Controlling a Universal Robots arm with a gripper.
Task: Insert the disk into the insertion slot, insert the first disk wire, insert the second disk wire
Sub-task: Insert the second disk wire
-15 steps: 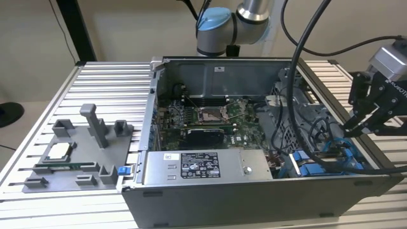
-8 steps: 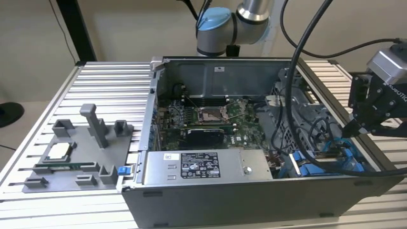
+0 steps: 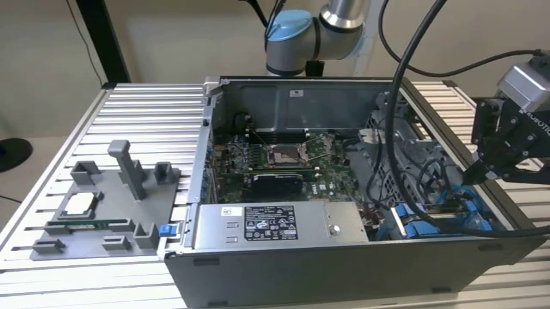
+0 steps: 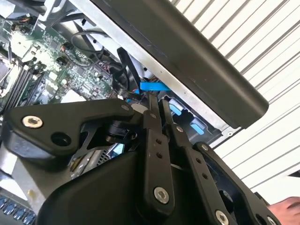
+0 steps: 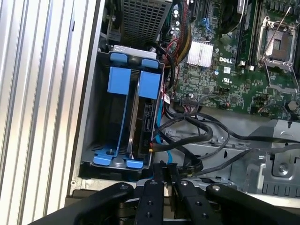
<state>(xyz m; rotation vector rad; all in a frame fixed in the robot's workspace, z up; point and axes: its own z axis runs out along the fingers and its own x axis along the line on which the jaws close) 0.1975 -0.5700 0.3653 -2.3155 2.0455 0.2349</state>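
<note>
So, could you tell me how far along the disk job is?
The disk already sits in the insertion slot. The gripper is close to the blue wire beside it. Whether either wire is plugged in, I cannot tell.

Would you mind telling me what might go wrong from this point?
The claw hangs close to loose black cables beside the insertion slot; it may snag them. The blue wire near its tip could meet the disk crooked and jam.
</note>
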